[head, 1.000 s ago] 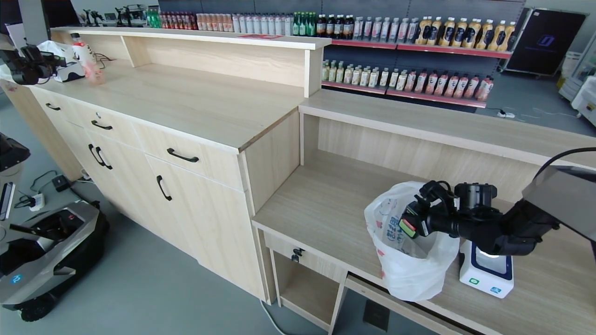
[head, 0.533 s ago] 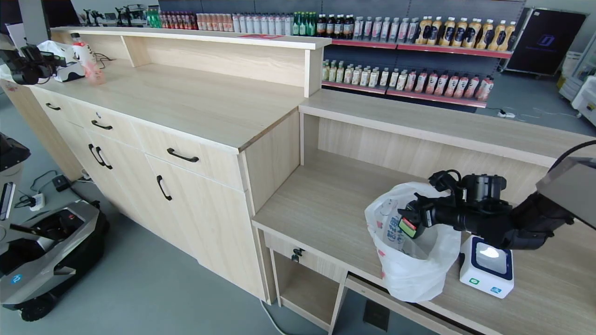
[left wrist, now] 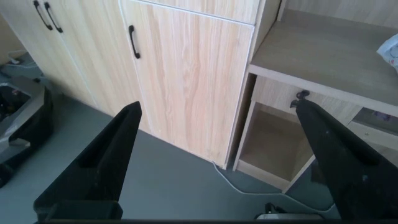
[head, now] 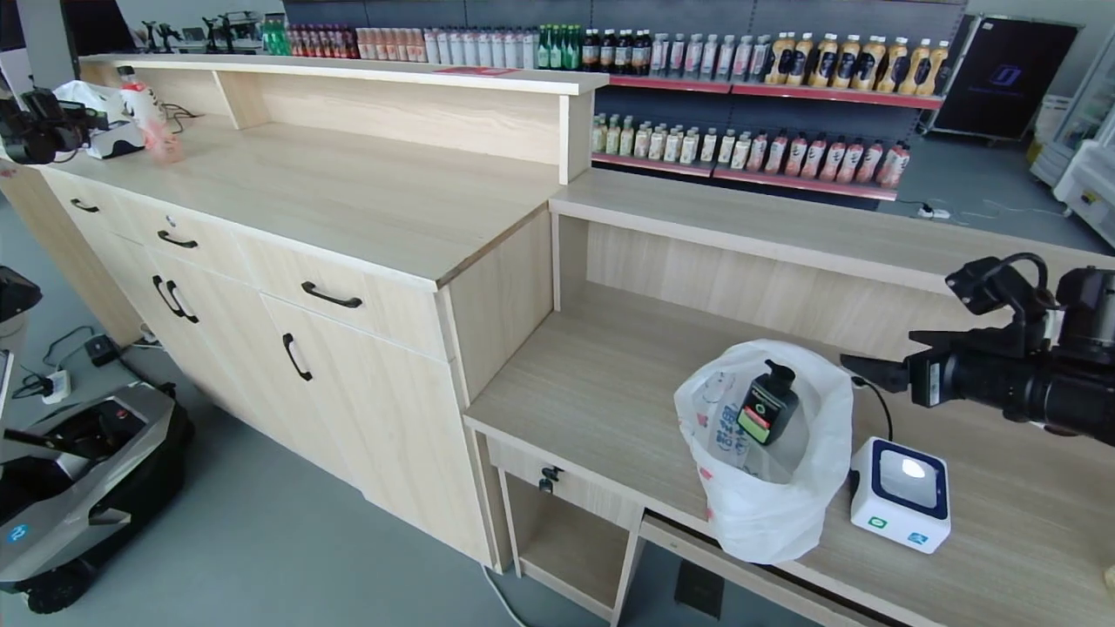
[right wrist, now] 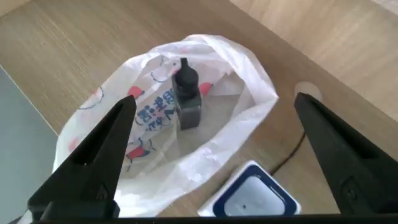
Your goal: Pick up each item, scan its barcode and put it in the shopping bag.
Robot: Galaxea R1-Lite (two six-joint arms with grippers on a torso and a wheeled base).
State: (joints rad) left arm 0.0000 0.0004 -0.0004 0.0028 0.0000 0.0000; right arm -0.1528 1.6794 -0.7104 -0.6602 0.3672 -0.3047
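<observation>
Right hand point(right wrist: 214, 104): I am holding it open, empty, just right of the white plastic shopping bag point(head: 758, 514).
Black pump bottle point(head: 766, 405): leaning inside the bag.

Bright, even light is filling the shop and shadows are looking soft. The scanner point(head: 902, 492) window is glowing white near the worktop point(head: 610, 383) front edge. The head view is bending straight lines toward its edges. Left tool point(left wrist: 219, 107) and right tool point(right wrist: 214, 102) are showing as dark, blurred silhouettes. The shopping bag point(right wrist: 149, 109) is looking sharp, with no glare.
</observation>
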